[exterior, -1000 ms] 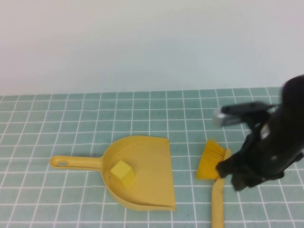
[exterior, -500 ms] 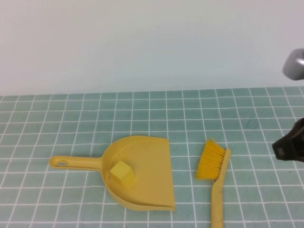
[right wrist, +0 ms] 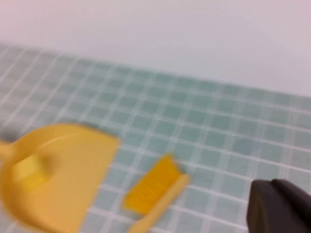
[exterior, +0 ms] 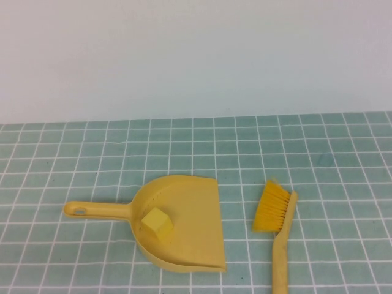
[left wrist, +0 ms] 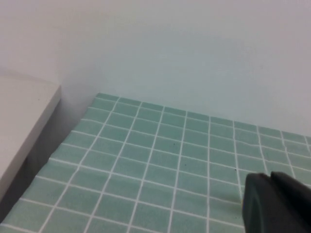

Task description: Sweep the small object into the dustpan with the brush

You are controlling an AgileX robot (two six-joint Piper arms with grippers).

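A yellow dustpan lies on the green tiled table, handle pointing left. A small yellow cube sits inside it. The yellow brush lies flat on the table to the right of the pan, bristles away from me. Neither arm shows in the high view. My right gripper is shut and empty, raised off to the right of the brush, the dustpan and the cube. My left gripper is shut and empty over bare tiles, away from the objects.
A white wall stands behind the tiled table. A white ledge shows beside the table's edge in the left wrist view.
My right arm, which was over the brush handle, has drawn back to the right and out of the high view. The brush stays lying on the table.
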